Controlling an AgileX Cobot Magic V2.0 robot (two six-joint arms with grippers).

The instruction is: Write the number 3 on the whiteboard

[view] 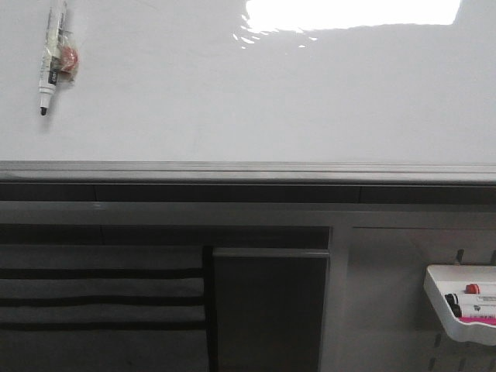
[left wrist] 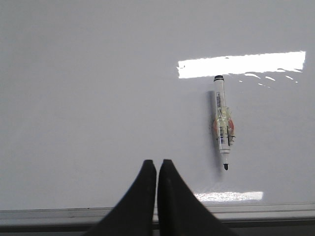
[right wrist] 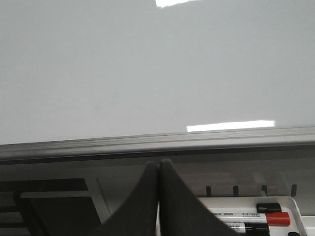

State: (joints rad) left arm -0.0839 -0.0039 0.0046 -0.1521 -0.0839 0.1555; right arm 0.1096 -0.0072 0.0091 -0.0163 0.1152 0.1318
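Front view: the whiteboard (view: 232, 93) fills the upper half, bounded below by its grey edge strip (view: 248, 170). No digit is drawn on it. A white marker (view: 51, 54) lies on the board well left of the bright light reflection (view: 353, 14), uncapped black tip toward the edge strip, with a reddish piece taped at its middle. Its label print is too small to read. Below the edge strip, to the right, a small white tray (view: 457, 306) holds markers with red and black caps. Neither gripper appears in this view.

Left wrist view: the left gripper (left wrist: 157, 164) has its fingers pressed together, empty, above the edge strip, beside the marker.

Right wrist view: the right gripper (right wrist: 158, 164) is likewise clenched on nothing, over the tray; this view omits the marker on the board.
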